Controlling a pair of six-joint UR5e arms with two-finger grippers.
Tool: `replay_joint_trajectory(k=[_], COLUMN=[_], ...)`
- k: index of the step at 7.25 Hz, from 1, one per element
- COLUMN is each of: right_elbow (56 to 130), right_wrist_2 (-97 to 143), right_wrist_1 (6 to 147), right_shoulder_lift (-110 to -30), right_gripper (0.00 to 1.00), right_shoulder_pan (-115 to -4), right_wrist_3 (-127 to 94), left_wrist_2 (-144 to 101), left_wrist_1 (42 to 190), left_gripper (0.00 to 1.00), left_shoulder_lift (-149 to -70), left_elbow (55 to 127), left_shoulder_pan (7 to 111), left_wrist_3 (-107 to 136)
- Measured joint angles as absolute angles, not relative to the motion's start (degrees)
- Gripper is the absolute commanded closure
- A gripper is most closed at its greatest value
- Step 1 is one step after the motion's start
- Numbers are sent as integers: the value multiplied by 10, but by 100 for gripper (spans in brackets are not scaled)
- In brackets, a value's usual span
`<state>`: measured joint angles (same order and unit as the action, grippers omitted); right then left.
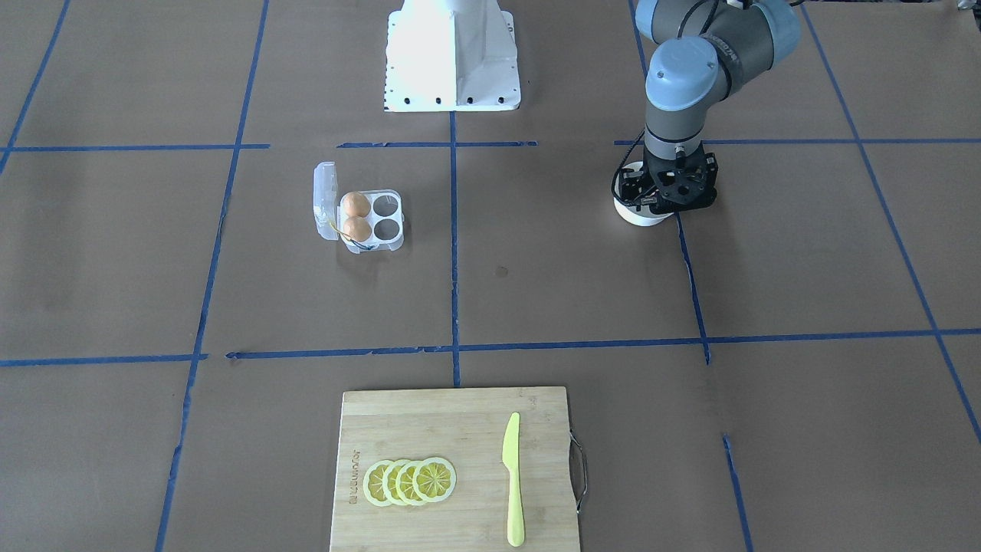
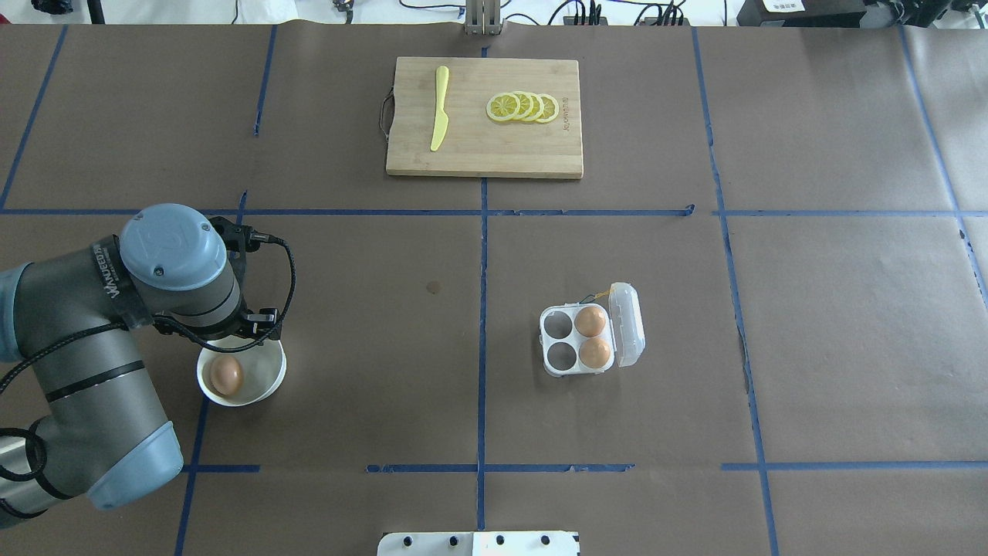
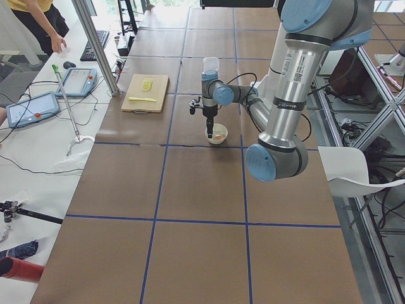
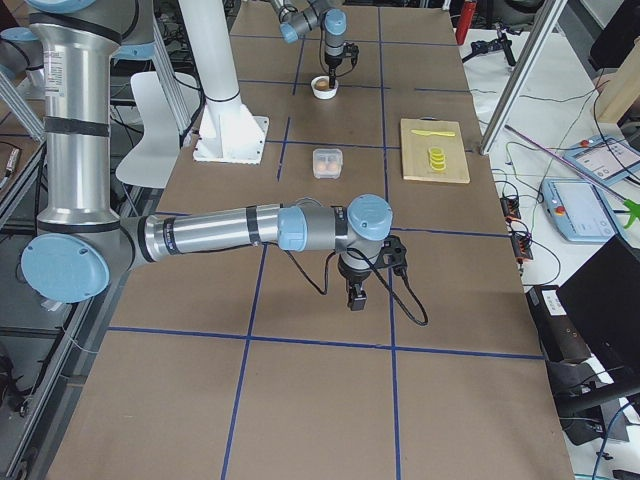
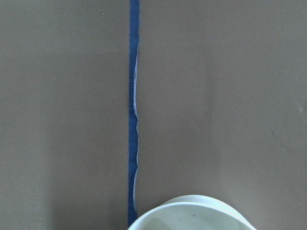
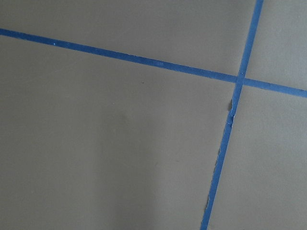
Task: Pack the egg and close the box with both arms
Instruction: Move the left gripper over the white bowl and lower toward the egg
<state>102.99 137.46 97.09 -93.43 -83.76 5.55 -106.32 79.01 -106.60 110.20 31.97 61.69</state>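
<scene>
One tan egg (image 2: 226, 374) lies in a white bowl (image 2: 264, 361) at the near left. My left gripper (image 1: 667, 193) hangs straight down over the bowl's far rim; I cannot tell if it is open. The left wrist view shows only the bowl's rim (image 5: 192, 200). The clear carton (image 2: 557, 327) sits open right of centre, its lid (image 2: 627, 324) folded out, with two eggs (image 2: 590, 321) in the cells beside the lid. My right gripper (image 4: 356, 298) shows only in the exterior right view, high over bare table, and I cannot tell its state.
A wooden cutting board (image 2: 482, 150) at the far middle carries a yellow knife (image 2: 439, 108) and lemon slices (image 2: 523, 107). The white pedestal (image 1: 452, 61) stands at the robot's edge. Blue tape lines cross the brown table cover.
</scene>
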Motion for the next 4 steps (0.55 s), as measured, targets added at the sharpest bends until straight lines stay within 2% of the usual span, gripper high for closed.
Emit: replay_joint_trajectory(k=[4], right_elbow=[1027], right_wrist_2=[1375], right_wrist_1=[971], right_shoulder_lift=[-934], right_gripper=[0], right_shoulder_pan=[-837], right_wrist_3=[56], left_wrist_2=[-1069], left_wrist_1=[788], left_gripper=[10], left_shoulder_lift=[-1066], left_elbow=[1104], left_shoulder_pan=[313], left_wrist_3=[618])
